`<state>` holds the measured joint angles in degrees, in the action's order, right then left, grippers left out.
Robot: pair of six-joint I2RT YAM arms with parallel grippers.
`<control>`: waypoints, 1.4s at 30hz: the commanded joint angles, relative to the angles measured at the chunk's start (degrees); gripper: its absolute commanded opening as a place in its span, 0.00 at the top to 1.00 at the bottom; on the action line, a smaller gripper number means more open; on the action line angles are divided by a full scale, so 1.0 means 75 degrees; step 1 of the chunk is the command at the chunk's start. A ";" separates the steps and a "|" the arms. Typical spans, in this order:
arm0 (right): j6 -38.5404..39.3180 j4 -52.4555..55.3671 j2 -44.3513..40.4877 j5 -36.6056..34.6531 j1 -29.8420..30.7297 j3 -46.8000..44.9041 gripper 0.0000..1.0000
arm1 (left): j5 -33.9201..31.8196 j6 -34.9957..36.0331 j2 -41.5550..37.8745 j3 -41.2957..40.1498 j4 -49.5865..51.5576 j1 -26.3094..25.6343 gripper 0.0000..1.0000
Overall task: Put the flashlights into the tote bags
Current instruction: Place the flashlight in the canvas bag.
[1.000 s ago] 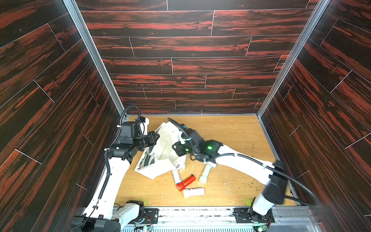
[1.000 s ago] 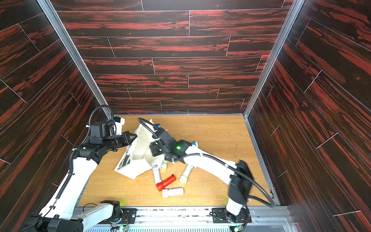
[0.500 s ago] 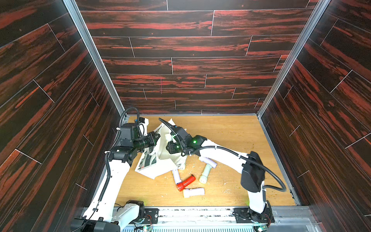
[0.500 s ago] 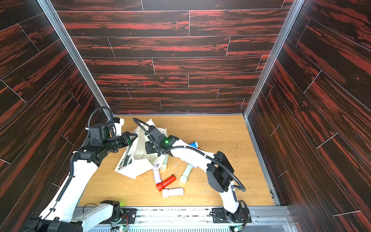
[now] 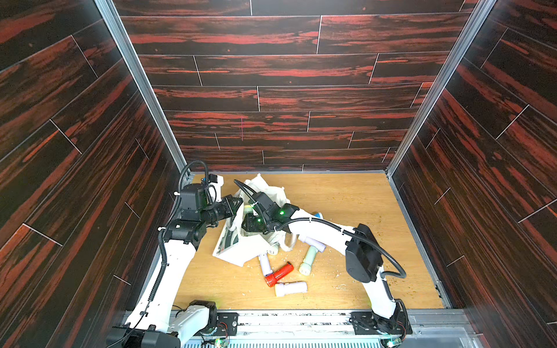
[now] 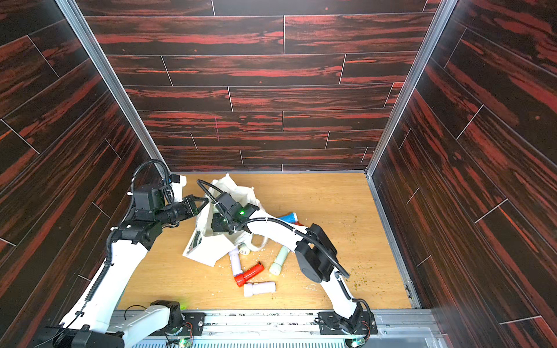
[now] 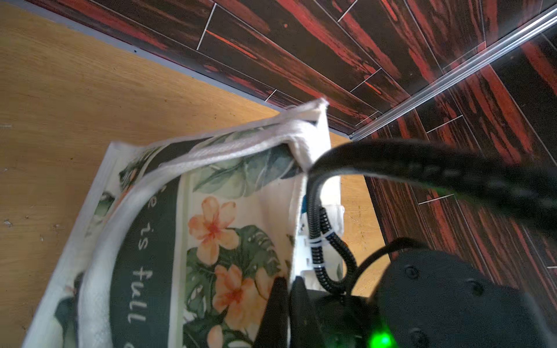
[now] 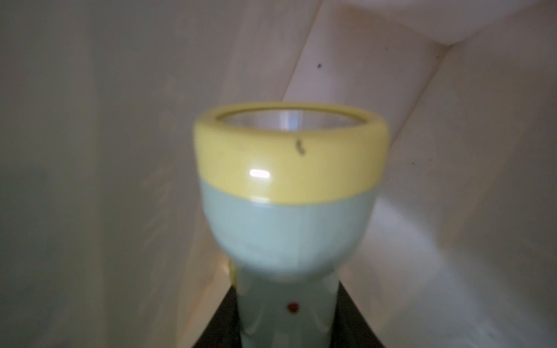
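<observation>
1. Flashlight [image 8: 289, 211], pale green plastic cylinder with a yellow head ring: it is inside the off-white canvas tote bag [image 5: 241, 251], with cloth walls all around it in the right wrist view.
2. Right gripper [image 8: 286, 313]: the jaws are clamped on the barrel of this Flashlight. In both top views its fingertips are hidden within the bag mouth.
3. Left gripper [image 7: 286, 290]: the fingers are pressed together, pinching the bag's rim and holding the mouth raised. The printed side shows leaves, orange flowers and white lettering.
4. The tote bag rests on the light wooden tabletop [image 5: 346, 195], near the left wall.
5. Loose units lie on the tabletop beside the bag:
   - red flashlight [image 5: 278, 272], lying against a lilac flashlight [image 5: 264, 265]
   - white flashlight [image 5: 291, 288]
   - mint flashlight [image 5: 309, 258]
   - blue flashlight [image 5: 318, 215], behind the right arm
</observation>
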<state>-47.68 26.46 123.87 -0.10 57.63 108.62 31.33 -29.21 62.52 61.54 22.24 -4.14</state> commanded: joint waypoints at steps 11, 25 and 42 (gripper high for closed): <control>-0.1148 0.0654 0.1007 0.0092 -0.0044 0.0475 1.00 | 0.0180 0.0115 -0.0124 -0.0052 -0.0408 -0.0022 1.00; -0.1365 0.0667 0.1455 0.0695 -0.0043 0.0399 0.90 | 0.0093 0.0233 0.0018 -0.0095 -0.0293 -0.0031 1.00; -0.1147 0.0713 0.1214 0.0400 -0.0077 0.0438 0.46 | -0.0043 0.0387 0.0031 -0.0114 -0.0108 -0.0036 1.00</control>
<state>-56.69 30.20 132.77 3.88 57.08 111.35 29.91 -27.42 63.09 60.82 22.98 -4.14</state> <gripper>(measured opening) 0.528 0.054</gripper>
